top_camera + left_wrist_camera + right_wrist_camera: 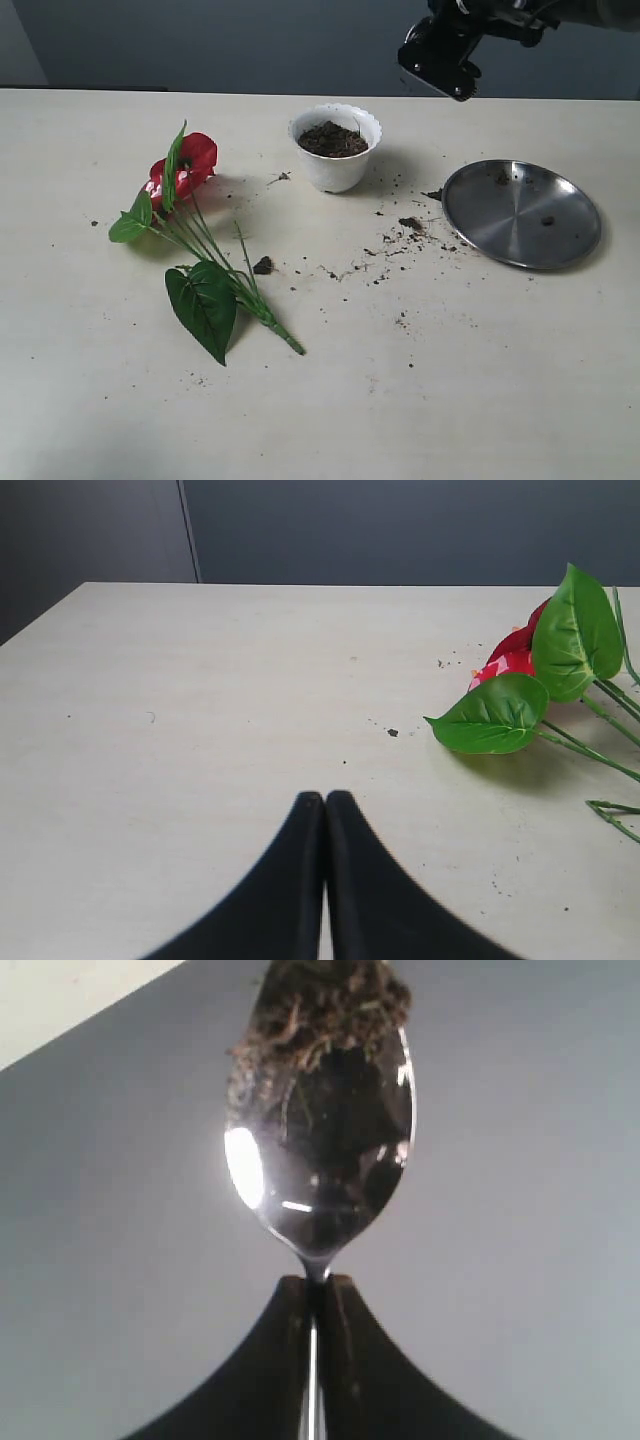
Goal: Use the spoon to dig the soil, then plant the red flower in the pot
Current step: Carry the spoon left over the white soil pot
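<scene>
Digging step: the right tool pinches the small shiny silver spoon by its handle, with dark crumbly soil heaped on its bowl. The left tool sits closed and empty. The red artificial flower lies on the counter near the white scalloped pot. Next, likely: carry the load level, then tip it out.

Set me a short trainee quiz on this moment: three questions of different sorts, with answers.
1. True or false: the red flower already stands in the pot.
2. The right pincer grips: A) nothing, B) the spoon, C) the pot.
3. What sits on the spoon's bowl?
Key: 1 false, it lies on the table; 2 B; 3 soil.
</scene>
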